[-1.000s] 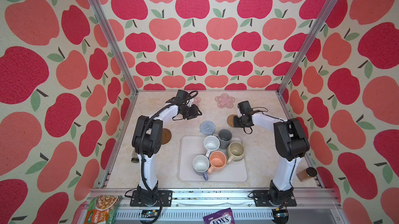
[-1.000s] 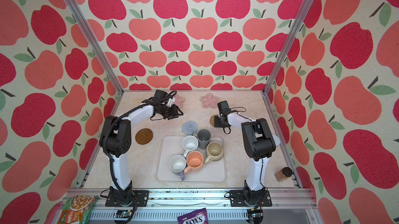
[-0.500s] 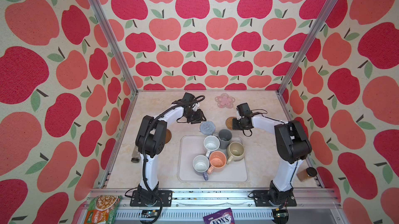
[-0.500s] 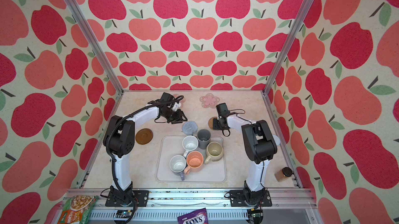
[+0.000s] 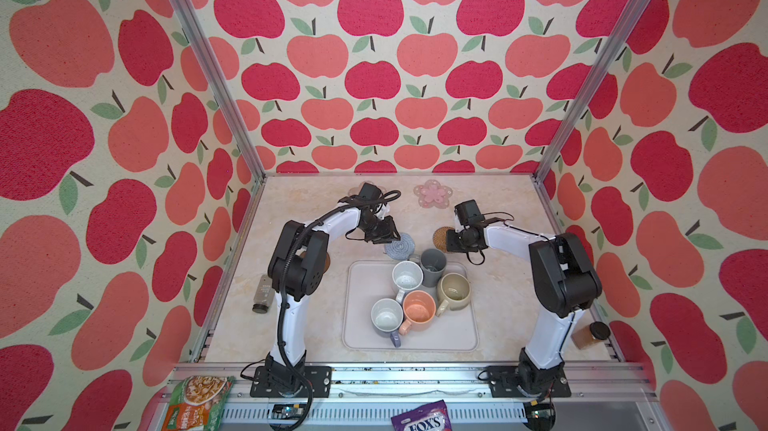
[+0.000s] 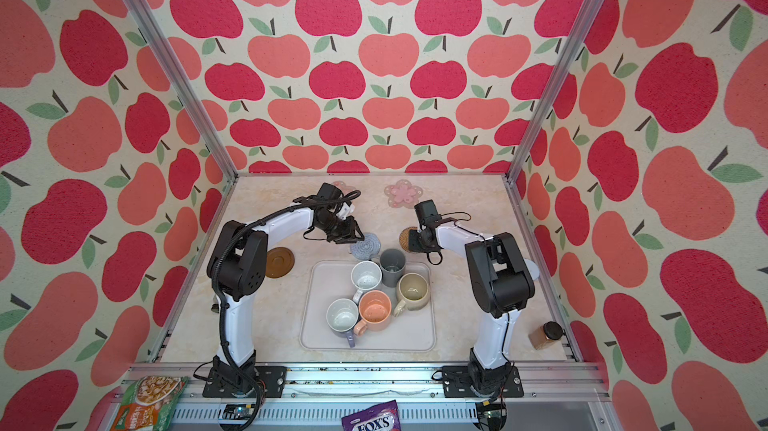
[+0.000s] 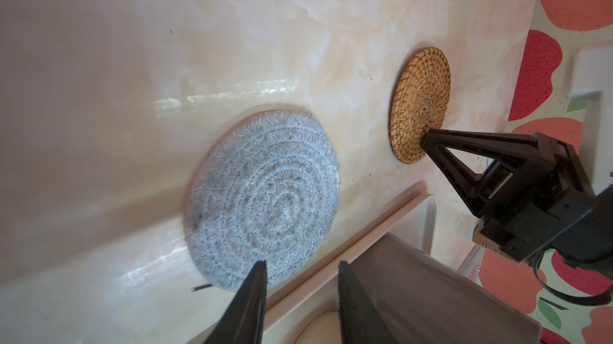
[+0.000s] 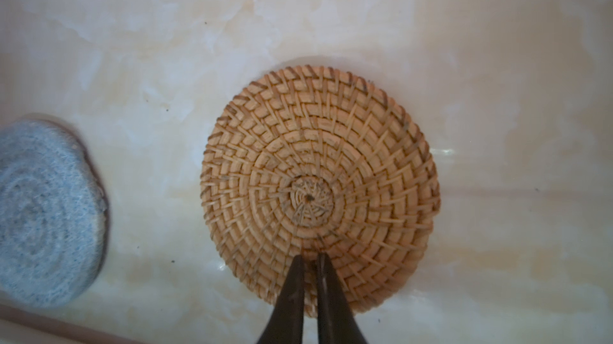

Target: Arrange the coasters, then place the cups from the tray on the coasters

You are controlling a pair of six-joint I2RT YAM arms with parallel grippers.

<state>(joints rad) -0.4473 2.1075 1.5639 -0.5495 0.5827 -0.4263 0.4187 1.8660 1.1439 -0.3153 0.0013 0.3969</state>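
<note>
My left gripper (image 7: 300,263): jaws apart over blue-grey coaster (image 7: 265,199) edge; right gripper (image 8: 310,257) clenched, tips on rattan coaster (image 8: 318,176).

We see a marbled table (image 5: 511,283) bearing the tray (image 5: 415,346), with the blue coaster (image 5: 401,247) and rattan coaster (image 5: 439,235) just past its far rim. Near the back wall lie a pink coaster (image 5: 432,193) and a half-hidden pink one (image 5: 355,190). A brown coaster (image 6: 279,262) and a bottle (image 5: 262,294) lie at the left, and a jar (image 5: 590,335) at the right front.
</note>
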